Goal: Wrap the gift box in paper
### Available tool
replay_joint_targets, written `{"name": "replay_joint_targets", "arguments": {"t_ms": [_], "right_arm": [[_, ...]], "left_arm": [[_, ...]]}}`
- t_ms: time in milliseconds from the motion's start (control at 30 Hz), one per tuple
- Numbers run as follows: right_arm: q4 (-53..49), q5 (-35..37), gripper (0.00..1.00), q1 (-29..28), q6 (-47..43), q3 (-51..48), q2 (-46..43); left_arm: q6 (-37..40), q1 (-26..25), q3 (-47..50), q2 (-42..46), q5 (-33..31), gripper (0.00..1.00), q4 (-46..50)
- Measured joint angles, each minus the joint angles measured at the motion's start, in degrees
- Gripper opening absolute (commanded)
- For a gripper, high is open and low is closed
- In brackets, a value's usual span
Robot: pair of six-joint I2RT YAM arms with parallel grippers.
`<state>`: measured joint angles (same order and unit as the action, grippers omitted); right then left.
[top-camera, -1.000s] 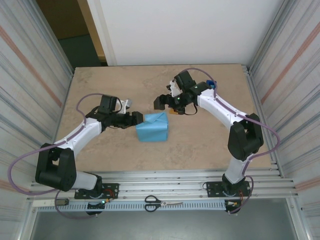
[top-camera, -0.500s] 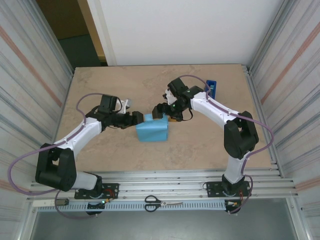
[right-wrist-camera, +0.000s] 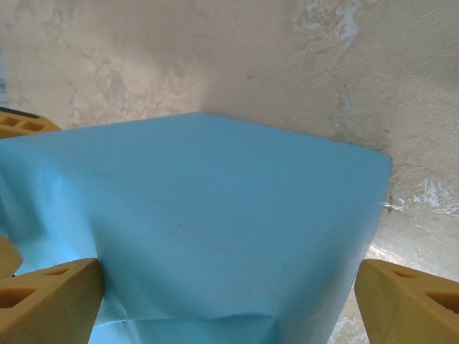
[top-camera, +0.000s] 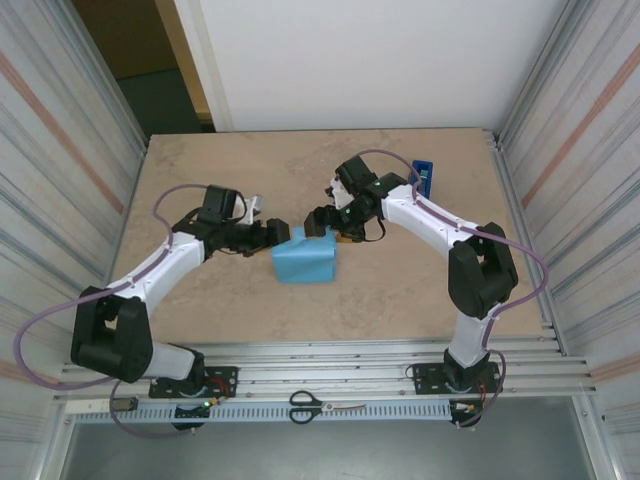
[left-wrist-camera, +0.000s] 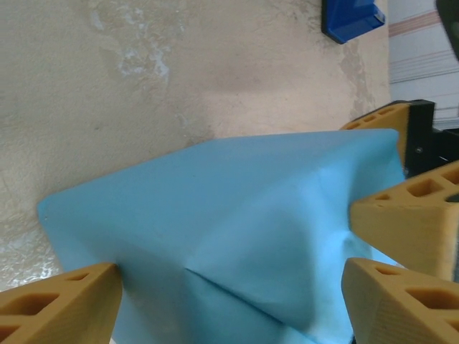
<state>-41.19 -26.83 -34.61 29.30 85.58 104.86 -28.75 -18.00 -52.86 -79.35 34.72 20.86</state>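
The paper [top-camera: 305, 260], sky-blue face out, is folded into a parcel at the table's middle, and the gift box is hidden beneath it. My left gripper [top-camera: 283, 235] is open at the parcel's far-left corner, its orange fingers [left-wrist-camera: 57, 304] straddling the paper [left-wrist-camera: 237, 215]. My right gripper [top-camera: 322, 222] is open at the far edge, over the paper [right-wrist-camera: 208, 215]. Its right fingertip [right-wrist-camera: 409, 301] stands a little clear of the paper's side. The two grippers face each other, close together across the folded flap.
A royal-blue tape dispenser [top-camera: 423, 175] stands at the table's far right, also seen as the blue block [left-wrist-camera: 351, 18]. Scissors [top-camera: 325, 405] lie on the rail in front of the arm bases. Corrugated walls flank the table [top-camera: 400, 290].
My right arm swung down and left onto the parcel's far edge, uncovering the tape dispenser. My left gripper stayed at the far-left corner, and its jaws widened a little.
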Motion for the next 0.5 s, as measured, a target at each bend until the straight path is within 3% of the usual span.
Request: {"name": "replay_joint_targets", "arguments": {"t_ms": [300, 500], "right_arm": [[-0.52, 0.83, 1.0, 0.24, 0.09, 0.48, 0.0], [0.2, 10.69, 0.98, 2.6, 0.04, 0.85, -4.28]], "left_arm": [[1.16, -0.5, 0.24, -1.01, -0.52, 0.71, -0.13], [2.38, -0.5, 0.55, -0.59, -0.31, 0.71, -0.13]]}}
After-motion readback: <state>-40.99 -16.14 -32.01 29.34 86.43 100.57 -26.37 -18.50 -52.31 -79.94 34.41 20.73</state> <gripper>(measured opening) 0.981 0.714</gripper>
